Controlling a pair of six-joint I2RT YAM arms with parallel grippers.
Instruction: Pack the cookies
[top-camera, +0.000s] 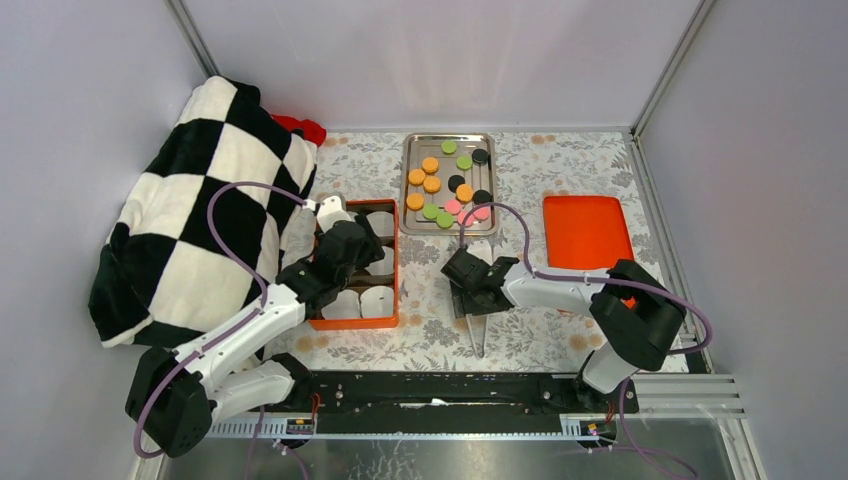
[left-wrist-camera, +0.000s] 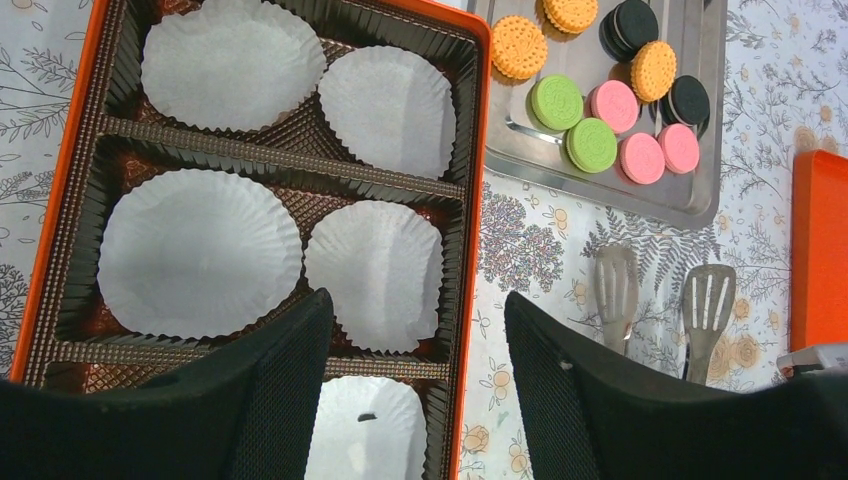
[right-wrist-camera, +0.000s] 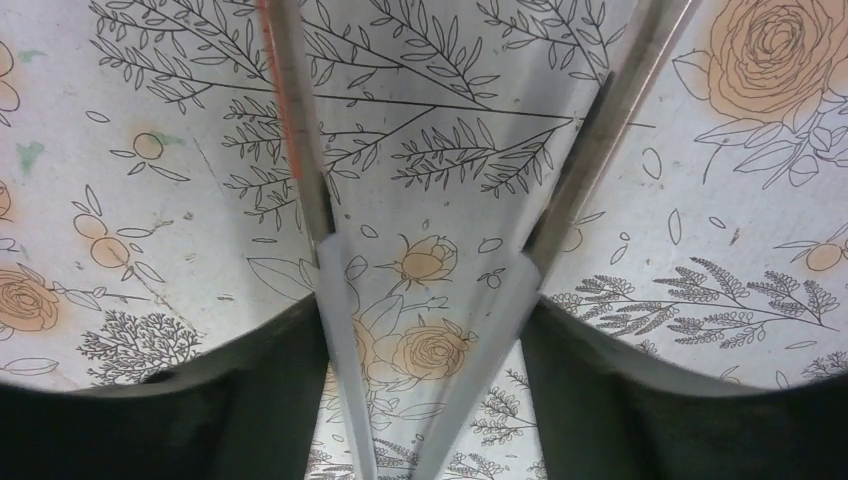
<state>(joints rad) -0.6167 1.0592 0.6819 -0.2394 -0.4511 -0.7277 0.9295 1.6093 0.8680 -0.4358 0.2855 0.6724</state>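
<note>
The cookies (top-camera: 447, 189), in orange, green, pink and black, lie on a steel tray (top-camera: 413, 150) at the back; they also show in the left wrist view (left-wrist-camera: 610, 105). My left gripper (top-camera: 350, 252) (left-wrist-camera: 415, 325) is open and empty above the orange box (top-camera: 355, 322) (left-wrist-camera: 470, 150), which holds white paper liners (left-wrist-camera: 200, 250) in brown compartments. My right gripper (top-camera: 478, 285) (right-wrist-camera: 425, 300) is low over the table, its fingers (right-wrist-camera: 250, 380) closing around both arms of the metal tongs (top-camera: 478, 335) (right-wrist-camera: 300, 150). The tongs' spread tips (left-wrist-camera: 615, 285) point at the tray.
An orange lid (top-camera: 587, 230) (left-wrist-camera: 822, 250) lies flat at the right. A black and white checkered cloth (top-camera: 200, 210) is heaped at the left, with a red thing (top-camera: 300, 127) behind it. Grey walls close in the floral table (top-camera: 560, 170).
</note>
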